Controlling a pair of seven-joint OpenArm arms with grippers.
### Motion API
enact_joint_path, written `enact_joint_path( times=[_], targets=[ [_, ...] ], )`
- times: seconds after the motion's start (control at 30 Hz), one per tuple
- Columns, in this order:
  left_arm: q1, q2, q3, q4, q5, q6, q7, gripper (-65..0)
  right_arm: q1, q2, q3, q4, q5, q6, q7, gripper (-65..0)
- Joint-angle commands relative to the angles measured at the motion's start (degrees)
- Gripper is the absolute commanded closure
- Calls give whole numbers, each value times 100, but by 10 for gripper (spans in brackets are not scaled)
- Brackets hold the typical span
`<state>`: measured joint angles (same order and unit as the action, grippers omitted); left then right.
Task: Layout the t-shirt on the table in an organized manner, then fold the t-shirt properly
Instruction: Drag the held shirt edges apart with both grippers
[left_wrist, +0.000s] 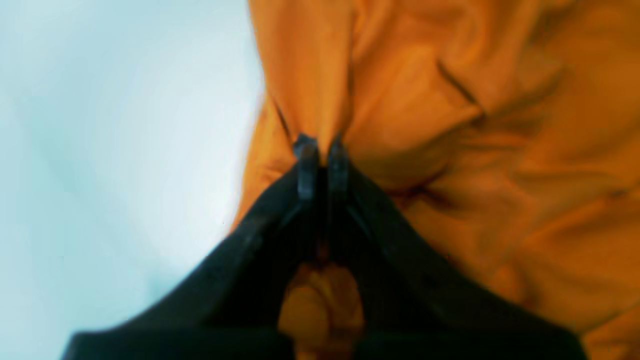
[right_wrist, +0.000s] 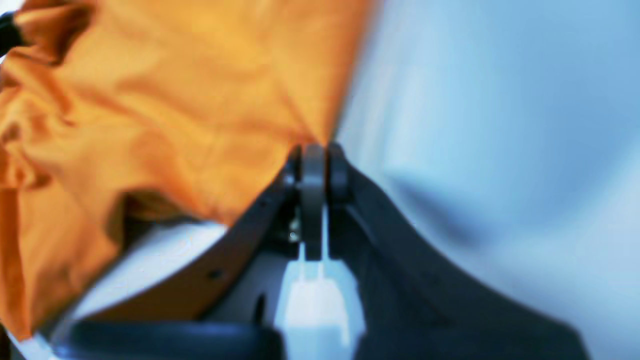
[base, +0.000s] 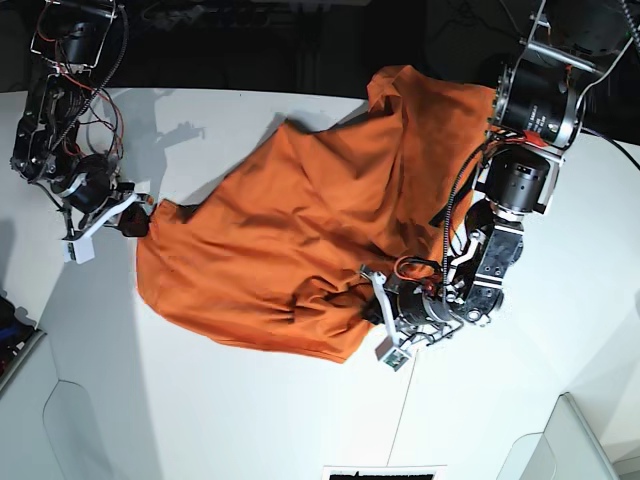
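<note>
Currently the t-shirt (base: 300, 240) is spread crumpled mid-table (base: 200, 420), pinched at opposite edges by left gripper (left_wrist: 322, 150) and right gripper (right_wrist: 315, 155) (views blurred, apparently thin bites). Slip-out is risked if pulled taut.

both wrist views blurred; t-shirt (base: 300, 240) tag hidden

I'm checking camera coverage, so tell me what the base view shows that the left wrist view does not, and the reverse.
Only the base view shows the whole crumpled t-shirt spread over the table, both arms, and the right hand pinching the shirt's far edge. Only the left wrist view shows, close up, the left hand shut on a bunched fold of cloth, with orange fabric showing behind its fingertips. Both show the orange shirt, the white table and the left hand at the shirt's edge.
</note>
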<state>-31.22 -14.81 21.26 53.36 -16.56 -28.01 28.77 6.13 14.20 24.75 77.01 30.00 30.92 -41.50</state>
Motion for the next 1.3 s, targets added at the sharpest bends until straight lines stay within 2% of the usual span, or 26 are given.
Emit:
enact_joint_path(
  times=[0.0,0.1,0.3,0.33,0.37,0.4,0.43,0.47,0.53,0.6,0.7,0.8,0.9,1.03,1.1,1.2,1.27],
  targets=[
    [-227,-96,-37,87,131,15,-96,0,114,109,208,262,109,59,162,0],
    [-291,-210,-35,87,529,15,-96,0,116,201,584,570,136,59,162,0],
    [-339,-197,-26,90,520,-114,-439,0,116,546,636,586,302,59,179,0],
    [-339,-179,-26,90,516,-114,-485,0,114,551,636,584,302,57,153,-21],
    [-341,-151,-26,90,516,-114,-507,0,114,549,636,584,304,50,103,-128],
    [-356,-120,-26,90,516,-111,-507,-30,114,546,636,584,315,35,44,-233],
    [-374,-98,-26,90,516,-103,-507,-66,111,546,636,584,400,37,-20,-314],
    [-400,-72,-26,90,511,-61,-507,-96,109,546,638,584,522,37,-114,-356],
    [-470,-28,-26,90,509,120,-496,-134,105,544,638,584,820,39,-341,-360],
    [-566,-28,-26,90,474,236,-352,-138,94,520,643,586,1019,63,-590,-359],
    [-673,-70,-26,179,254,203,243,-138,-26,444,640,586,1281,184,-868,-358],
    [-623,-289,-26,522,-472,-157,765,-138,-299,313,629,586,1394,212,-914,-358],
    [-468,-662,-28,955,-1244,-358,901,-144,-553,68,625,586,1445,214,-935,-358],
    [-286,-1099,-28,1414,-1458,-376,970,-296,-824,-267,614,584,1565,260,-935,-358],
    [-269,-1207,-26,1462,-1733,-431,1410,-326,-870,-396,551,584,1563,262,-935,-358],
    [-157,-1266,-26,1469,-2688,-981,2337,-326,-868,-533,289,584,1563,293,-905,-353],
    [70,-1335,-26,1488,-3246,-1199,2651,-326,-870,-603,-13,584,1543,293,-837,-317]
  ],
)
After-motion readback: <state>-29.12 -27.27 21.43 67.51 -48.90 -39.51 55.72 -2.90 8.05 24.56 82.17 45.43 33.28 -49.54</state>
